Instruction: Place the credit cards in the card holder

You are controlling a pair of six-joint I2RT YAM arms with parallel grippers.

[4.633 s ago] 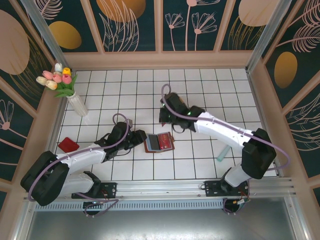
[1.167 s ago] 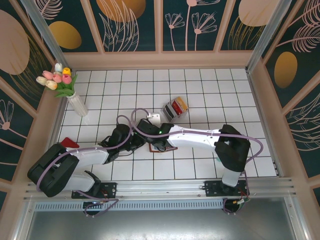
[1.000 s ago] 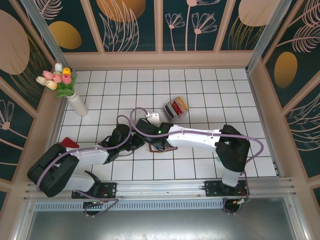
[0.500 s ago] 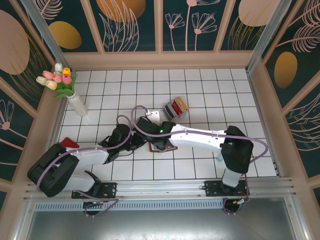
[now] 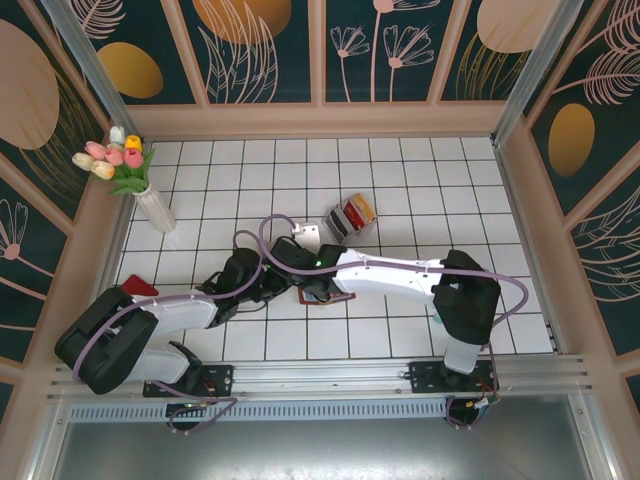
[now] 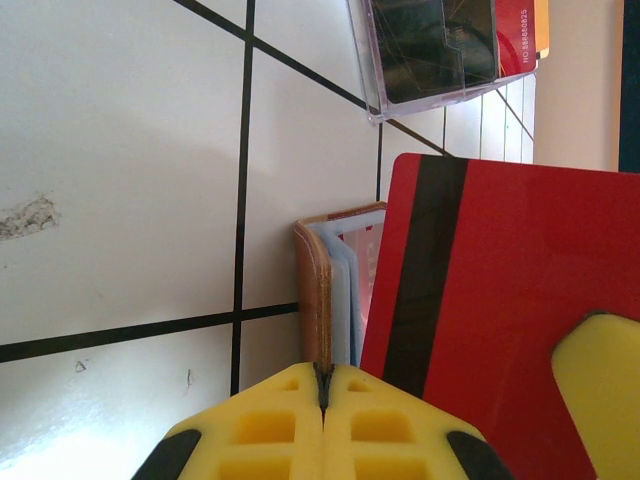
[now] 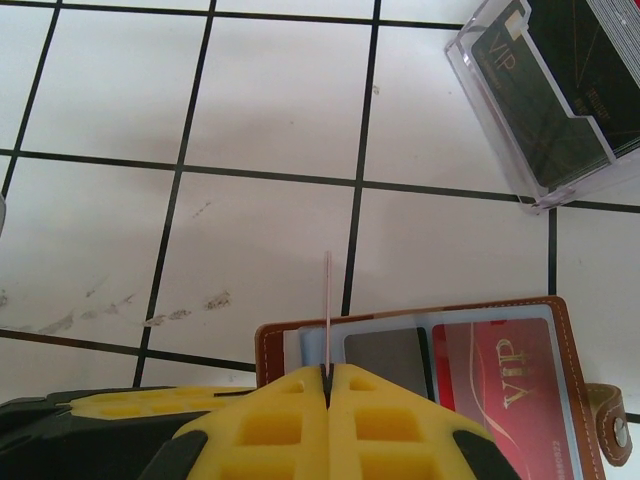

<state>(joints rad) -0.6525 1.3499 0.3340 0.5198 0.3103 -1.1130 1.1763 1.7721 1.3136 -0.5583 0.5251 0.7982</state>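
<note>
1. Two yellow pads point(image 7: 270, 415) of the right claw point(image 7: 327, 375) are pressed shut on a red card point(image 6: 520, 280). In the right wrist view the card is edge-on, a thin upright line rising from the seam between the pads.
2. Seen from the left wrist, the same card shows its broad face, with a black stripe running down it.
3. Just below the card lies the open brown wallet point(image 6: 316, 290). The card's lower edge is at the wallet's left half, but I cannot tell whether it has entered a slot. A red VIP card point(image 7: 495, 375) sits in the right half.
4. Closed on the wallet's brown edge is the left claw point(image 6: 322, 385), its pads meeting around the leather.
5. From above, both claws meet over the wallet near the middle of the white tiled table point(image 5: 400, 180).
6. Beyond them stands a clear tray point(image 5: 336, 222) of cards, a black VIP card point(image 7: 545, 110) at its front.
7. Farther left, a vase of tulips point(image 5: 150, 205) stands by the wall.
</note>
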